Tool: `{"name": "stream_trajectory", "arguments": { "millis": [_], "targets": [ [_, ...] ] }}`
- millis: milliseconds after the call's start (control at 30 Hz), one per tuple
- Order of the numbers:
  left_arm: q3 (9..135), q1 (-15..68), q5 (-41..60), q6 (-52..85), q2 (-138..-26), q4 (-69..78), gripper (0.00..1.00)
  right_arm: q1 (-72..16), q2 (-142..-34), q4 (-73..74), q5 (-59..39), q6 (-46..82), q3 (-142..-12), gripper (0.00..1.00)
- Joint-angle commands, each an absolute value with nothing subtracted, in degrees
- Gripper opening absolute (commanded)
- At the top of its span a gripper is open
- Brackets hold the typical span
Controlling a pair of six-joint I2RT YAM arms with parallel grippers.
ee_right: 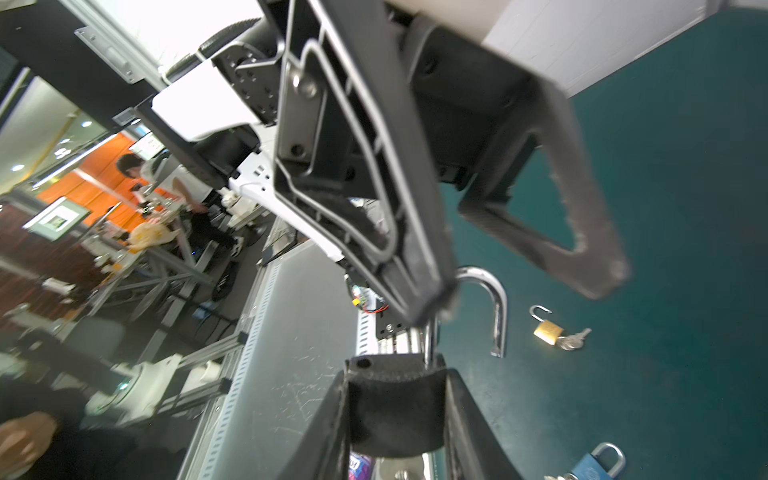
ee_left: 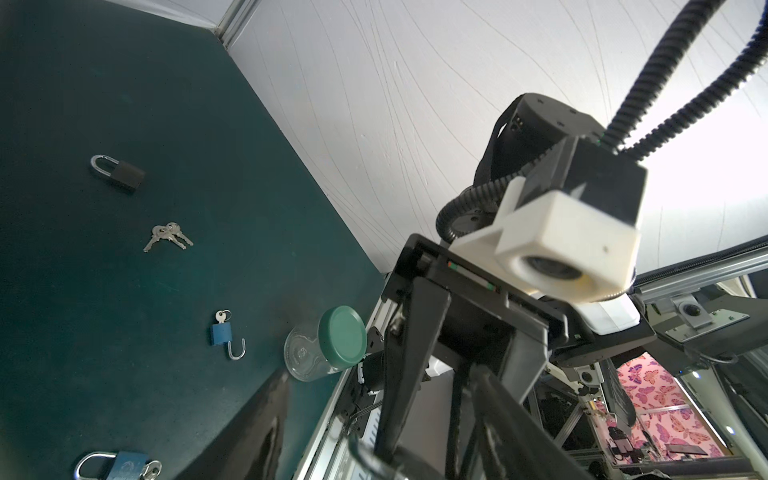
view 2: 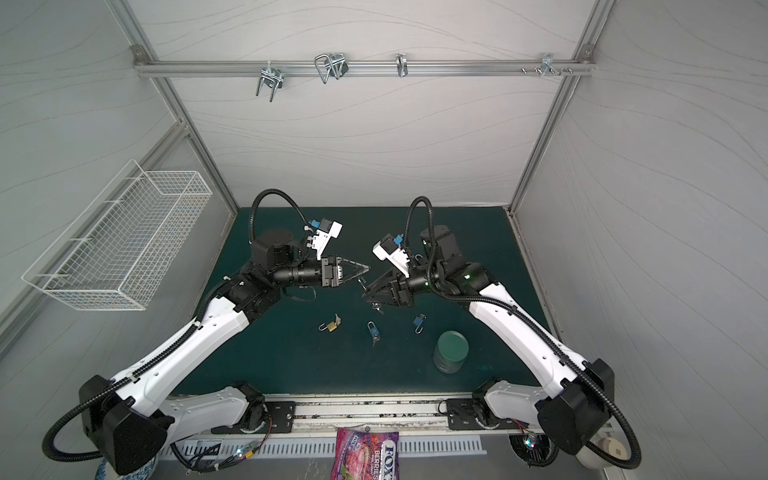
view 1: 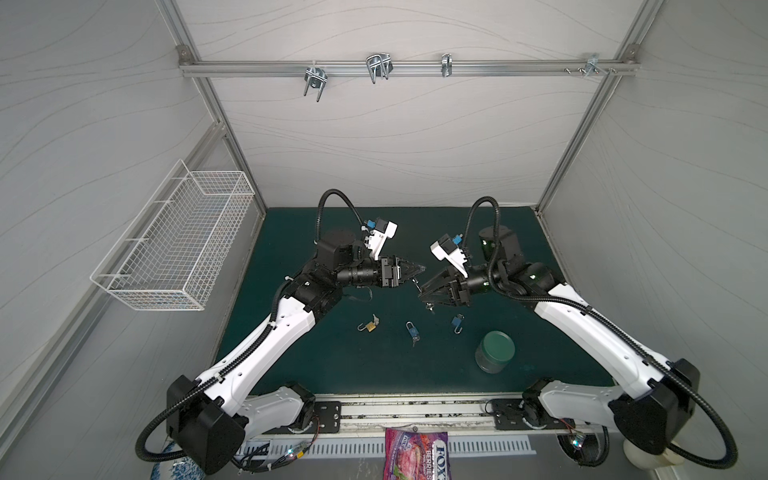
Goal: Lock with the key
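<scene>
Nearest you, at 4 o'clock from the middle of the tabletop (view 1: 374, 365), the green-lidded jar (view 1: 495, 351) stands well clear of the work. Just beyond it three spares lie in a loose row. The brass padlock (view 1: 370, 327) is at 7 o'clock with its shackle open and a key in it. The shut blue padlock (view 1: 411, 330) is at 6 and the open blue padlock (view 1: 457, 322) at 4. Nothing touches them, so treat them as bystanders.

Over the middle your two arms meet tip to tip. The right gripper (ee_right: 397, 370) comes in from 3 o'clock, its fingers clamped on the body of the held padlock (ee_right: 395, 411). It holds the lock off the tabletop so the keys (view 1: 430, 307) can dangle beneath, likely from the keyway, though that is hidden. The shackle (ee_right: 498, 307) stands raised and swung aside with its free end over nothing, so the lock is not yet shut.

The left gripper (view 1: 420, 269) reaches in from 9 o'clock with its fingers (ee_right: 407, 232) spread apart and holding nothing. One tip sits at the shackle's bend, touching or just beside it; you cannot tell which. I judge that this placing suits turning the shackle back over its hole and pressing it home while the right gripper braces the body.

Farthest off, in the left wrist view, a black padlock (ee_left: 122, 172) and loose keys (ee_left: 166, 235) lie apart on the tabletop.
</scene>
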State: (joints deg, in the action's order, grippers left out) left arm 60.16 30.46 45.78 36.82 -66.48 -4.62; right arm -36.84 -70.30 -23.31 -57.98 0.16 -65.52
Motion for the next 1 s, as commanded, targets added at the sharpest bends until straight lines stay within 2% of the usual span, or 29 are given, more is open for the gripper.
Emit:
{"name": "stream_trajectory", "arguments": {
  "millis": [0, 133, 333, 667, 967],
  "targets": [
    [61.8, 31.1, 47.8, 37.5, -66.5, -0.1, 0.67, -37.9, -71.5, -23.7, -61.1, -1.5, -67.5, 0.00],
    [61.1, 32.2, 50.0, 37.3, -66.7, 0.9, 0.56, -37.9, -71.5, -21.8, -60.4, -0.6, -67.5, 0.00],
    [60.4, 32.4, 52.3, 36.3, -66.1, -0.1, 0.47, -35.9, -70.6, -20.5, -59.1, 0.6, -66.5, 0.00],
    [60.4, 32.4, 52.3, 34.9, -66.5, -1.7, 0.43, -32.6, -68.7, -21.0, -60.3, 0.4, -65.7, 0.00],
    [61.0, 32.4, 50.7, 34.3, -67.3, -3.0, 0.29, -32.1, -67.6, -21.2, -59.7, -0.2, -65.3, 0.00]
  ]
}}
